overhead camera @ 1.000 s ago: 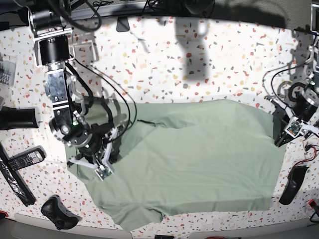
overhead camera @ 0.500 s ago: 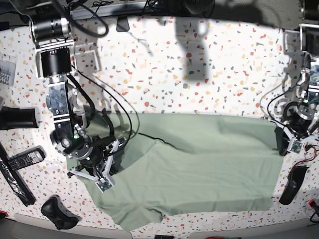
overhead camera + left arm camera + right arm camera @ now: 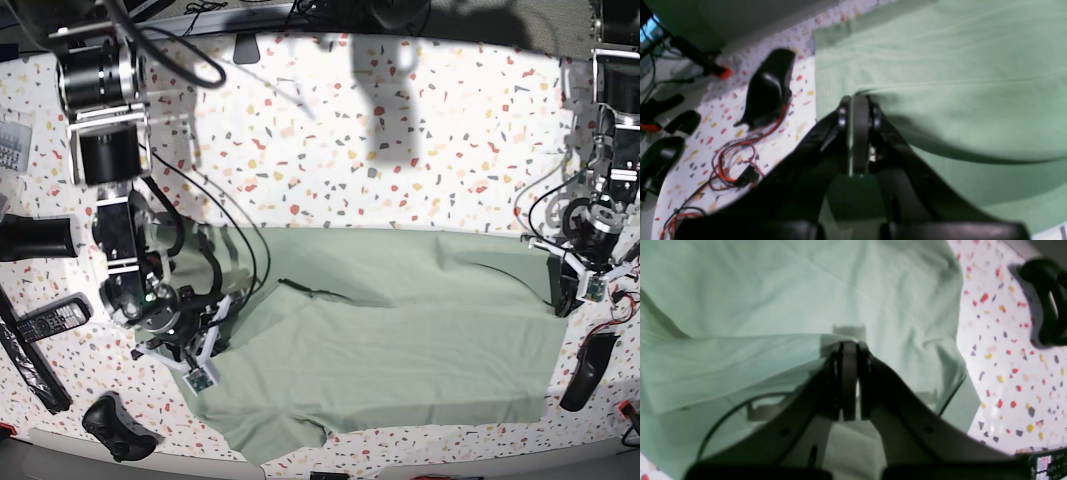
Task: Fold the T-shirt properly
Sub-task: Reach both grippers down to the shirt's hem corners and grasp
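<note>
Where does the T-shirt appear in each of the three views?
Base: T-shirt spread across the lower middle.
Left wrist: fills the right side, beyond the left pincer.
Right wrist: fills the left and centre.
Shared landmark: speckled table.

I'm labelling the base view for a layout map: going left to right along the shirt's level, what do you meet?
TV remote → right gripper → T-shirt → left gripper → black handheld device.

Both arms reach down low, left gripper [image 3: 857, 133] and right gripper [image 3: 850, 380] seemingly clamped closed.
</note>
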Robot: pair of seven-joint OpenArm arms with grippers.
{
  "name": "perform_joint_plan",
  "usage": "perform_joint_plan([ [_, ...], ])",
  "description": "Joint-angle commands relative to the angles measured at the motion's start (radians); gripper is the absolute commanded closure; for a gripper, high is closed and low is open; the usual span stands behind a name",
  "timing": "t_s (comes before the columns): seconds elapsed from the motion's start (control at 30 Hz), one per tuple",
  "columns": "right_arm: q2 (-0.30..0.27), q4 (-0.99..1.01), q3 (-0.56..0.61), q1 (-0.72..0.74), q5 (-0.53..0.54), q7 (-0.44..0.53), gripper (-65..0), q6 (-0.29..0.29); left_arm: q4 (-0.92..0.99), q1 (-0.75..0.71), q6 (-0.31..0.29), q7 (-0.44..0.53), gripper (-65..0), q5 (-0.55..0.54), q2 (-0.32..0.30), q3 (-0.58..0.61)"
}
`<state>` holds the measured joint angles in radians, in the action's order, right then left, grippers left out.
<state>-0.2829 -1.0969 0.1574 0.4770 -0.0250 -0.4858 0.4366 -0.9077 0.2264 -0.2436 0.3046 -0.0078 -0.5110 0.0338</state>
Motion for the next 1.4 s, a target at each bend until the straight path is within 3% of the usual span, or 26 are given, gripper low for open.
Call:
perform_joint_plan([
  [0.0, -0.005, 0.002, -0.005, 0.056, 0.003, 0.030, 0.0, -0.006, -0.014, 0.023, 0.004, 0.025, 0.0, -0.012, -0.014, -0.006],
  [0.33, 0.068, 0.090, -0.005, 0.108, 0.001, 0.060, 0.0, -0.006, -0.014, 0.023, 0.001, 0.003, 0.0, -0.012, -0.013, -0.006],
  [0.43, 0.076, 0.090, -0.005, 0.107, -0.056, 0.156, -24.3, -0.006, -0.014, 0.022, 0.001, 0.003, 0.0, -0.012, -0.013, -0.006],
  [0.5, 0.075, 0.090, -0.006, 0.109, -0.089, 0.192, -31.6, -0.023, -0.014, 0.020, 0.002, 0.003, 0.0, -0.012, -0.013, -0.006],
  [0.63, 0.075, 0.090, -0.006, 0.110, -0.095, 0.189, -31.6, -0.123, -0.014, 0.017, 0.002, 0.003, 0.0, -0.012, -0.013, -0.006],
  [0.7, 0.076, 0.090, -0.006, 0.109, -0.081, 0.173, -31.6, -0.123, -0.014, 0.018, 0.002, 0.003, 0.0, -0.012, -0.013, -0.006],
  [0.9, 0.075, 0.090, -0.006, 0.107, 0.037, -0.012, -31.6, -0.121, -0.014, 0.018, 0.002, 0.003, 0.0, -0.012, -0.013, -0.006],
  [1.13, 0.075, 0.090, -0.006, 0.108, 0.071, -0.026, -31.6, -0.118, -0.014, 0.018, 0.008, 0.003, 0.0, -0.012, -0.013, -0.006],
  [1.23, 0.075, 0.090, -0.006, 0.108, 0.123, -0.054, -31.6, -0.117, -0.014, 0.029, 0.073, 0.000, -0.5, -0.015, -0.013, -0.006],
  [1.3, 0.075, 0.090, -0.006, 0.108, 0.142, -0.072, -31.6, -0.117, -0.014, 0.054, 0.120, -0.053, -13.3, -0.055, -0.013, -0.006],
  [1.37, 0.075, 0.090, -0.006, 0.108, 0.141, -0.077, -31.6, -0.115, -0.014, 0.087, 0.141, -0.148, -20.3, -0.106, -0.013, -0.006],
])
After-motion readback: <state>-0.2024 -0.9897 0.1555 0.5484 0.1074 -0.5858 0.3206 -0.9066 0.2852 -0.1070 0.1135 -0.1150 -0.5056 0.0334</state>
